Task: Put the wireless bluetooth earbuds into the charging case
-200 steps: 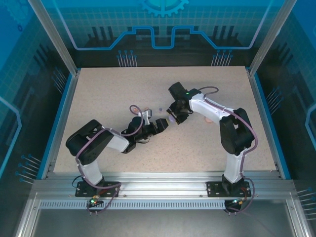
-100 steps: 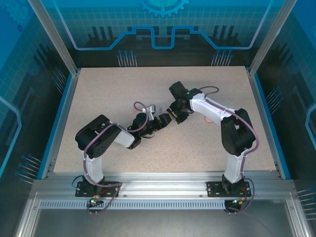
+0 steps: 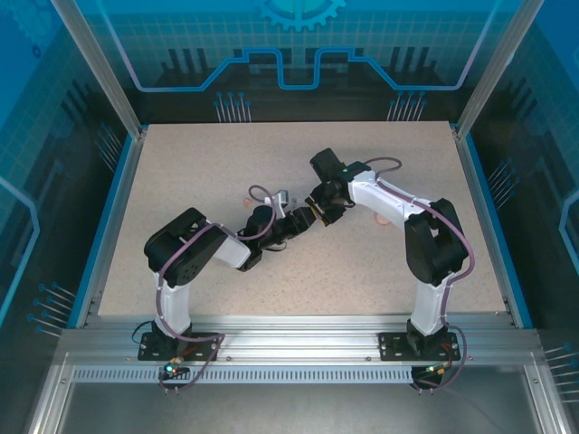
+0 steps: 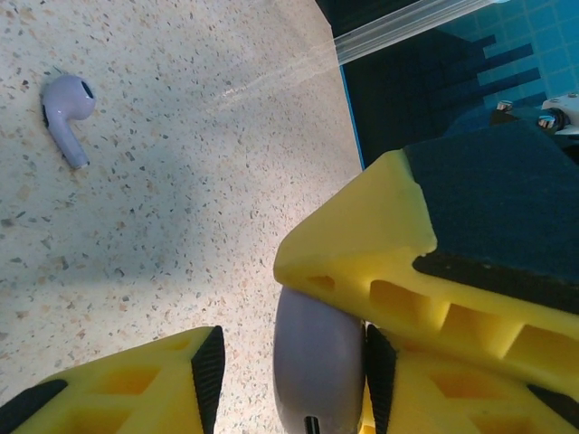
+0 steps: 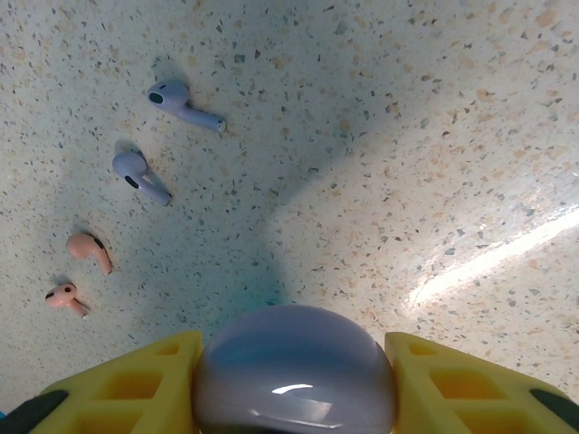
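Purple charging case (image 5: pixel 294 366): one, smooth and rounded; we place everything else by it.
Right gripper (image 5: pixel 294 380): pinching the case, with a yellow finger touching it on each side.
Left gripper (image 4: pixel 294 362): jaws partly spread around the same case. One black pad touches it; the other stands apart, with table (image 5: pixel 407 136) showing in the gap.
Purple earbuds (image 5: pixel 185 104): two, loose on the table beyond the case and well apart from it, near each other.
Salmon-pink earbuds (image 5: pixel 89 251): two, just beside the purple pair, also outside the case.
Left wrist view: we count one purple earbud (image 4: pixel 65 113) lying beyond the case.
Table: pale speckled stone-look surface.
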